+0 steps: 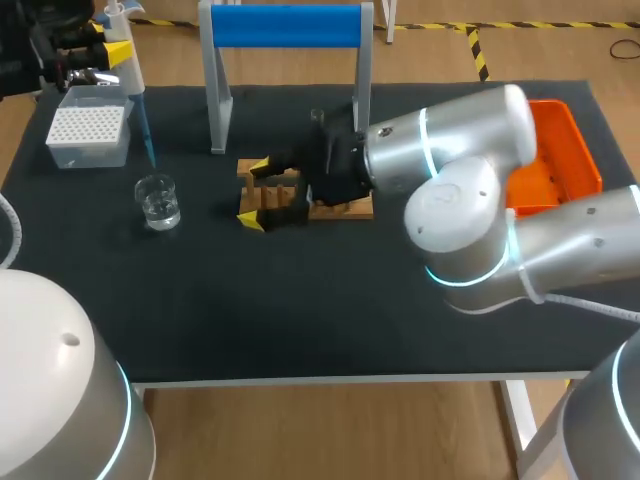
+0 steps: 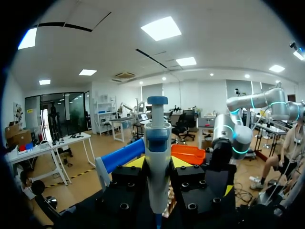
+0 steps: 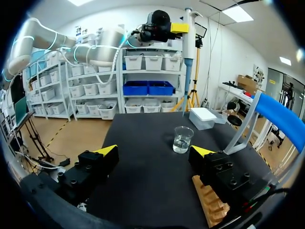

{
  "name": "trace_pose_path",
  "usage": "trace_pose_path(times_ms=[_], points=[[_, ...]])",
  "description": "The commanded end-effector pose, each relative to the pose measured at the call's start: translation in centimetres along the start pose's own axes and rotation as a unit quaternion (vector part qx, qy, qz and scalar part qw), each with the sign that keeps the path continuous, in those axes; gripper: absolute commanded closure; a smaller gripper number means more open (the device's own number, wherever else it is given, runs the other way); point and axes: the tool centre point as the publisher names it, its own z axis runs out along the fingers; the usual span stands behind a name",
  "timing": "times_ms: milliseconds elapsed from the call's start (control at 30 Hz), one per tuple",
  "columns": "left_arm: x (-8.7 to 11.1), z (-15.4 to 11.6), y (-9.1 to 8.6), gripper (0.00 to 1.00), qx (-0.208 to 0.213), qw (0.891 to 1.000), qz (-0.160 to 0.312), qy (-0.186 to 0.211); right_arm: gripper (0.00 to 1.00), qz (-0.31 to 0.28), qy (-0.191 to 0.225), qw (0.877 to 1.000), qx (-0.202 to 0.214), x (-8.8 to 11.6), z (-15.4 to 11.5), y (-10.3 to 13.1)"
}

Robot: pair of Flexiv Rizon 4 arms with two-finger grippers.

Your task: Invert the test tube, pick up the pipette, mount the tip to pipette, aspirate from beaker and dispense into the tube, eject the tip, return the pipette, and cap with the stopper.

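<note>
your left arm [image 3: 81,50] is up high over the far left corner of the counter [image 1: 330,300]. its wrist is held level, so the left pincer [image 1: 110,42] points sideways toward your other arm. both of its fingers squeeze the pipette [image 2: 157,143] from two sides. your right arm [image 1: 560,250] comes in from the right side, bends at a big round joint, and lies low over the middle of the counter. the right pincer [image 1: 255,193] points to the left. its two yellow-tipped fingers are spread wide apart.
</note>
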Motion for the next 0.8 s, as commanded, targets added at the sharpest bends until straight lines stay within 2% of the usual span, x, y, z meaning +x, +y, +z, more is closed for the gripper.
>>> trace_pose_path(times_ms=[33,133,233,800], points=[[0.0,0.0,0.0,1.0,0.001,1.0,0.001,-0.001,0.0,0.001,-0.011,1.0,0.002,-0.1,2.3,-0.4],[0.0,0.0,0.0,1.0,0.001,1.0,0.001,-0.001,0.0,-0.017,-0.023,0.999,0.023,-0.3,3.0,-0.8],[0.0,0.0,0.0,1.0,0.001,1.0,0.001,-0.001,0.0,0.0,-0.029,0.999,0.014,-0.5,3.6,-1.4],[0.0,0.0,0.0,1.0,0.001,1.0,0.001,-0.001,0.0,0.022,-0.055,0.998,0.022,-1.4,6.3,-3.8]])
